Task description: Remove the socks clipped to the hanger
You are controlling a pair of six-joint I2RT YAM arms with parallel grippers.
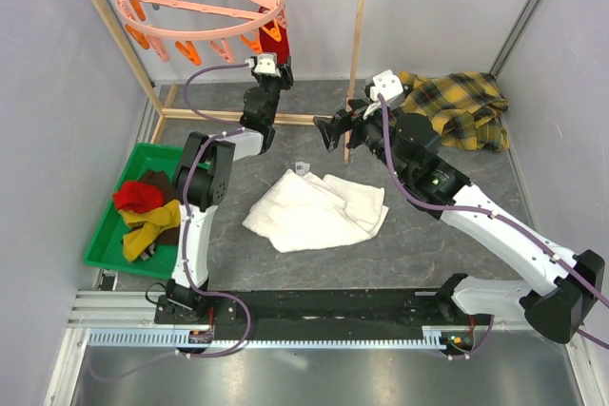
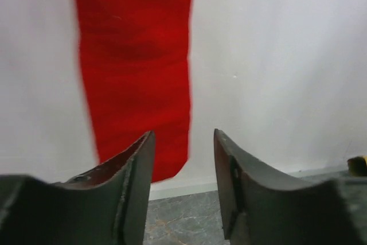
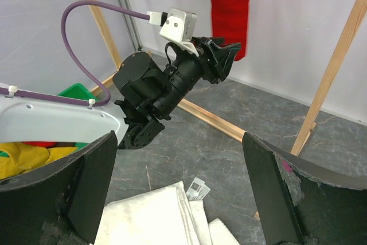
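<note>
Top external: grey tabletop (image 1: 238,268), pale walls (image 1: 428,7), left pincer (image 1: 285,73) and right pincer (image 1: 324,133) agape, empty.

The top camera sits high up behind both arms and looks down on the whole table (image 1: 362,268). The left wrist camera sits right behind the left fingers (image 2: 129,182) and looks straight out past them. It is very near the red sock (image 2: 135,73) that hangs just beyond the tips. The right wrist camera looks out between the right fingers (image 3: 86,187) from farther back. It sees the left arm (image 3: 155,84) and the same red sock. All three views share that sock.
</note>
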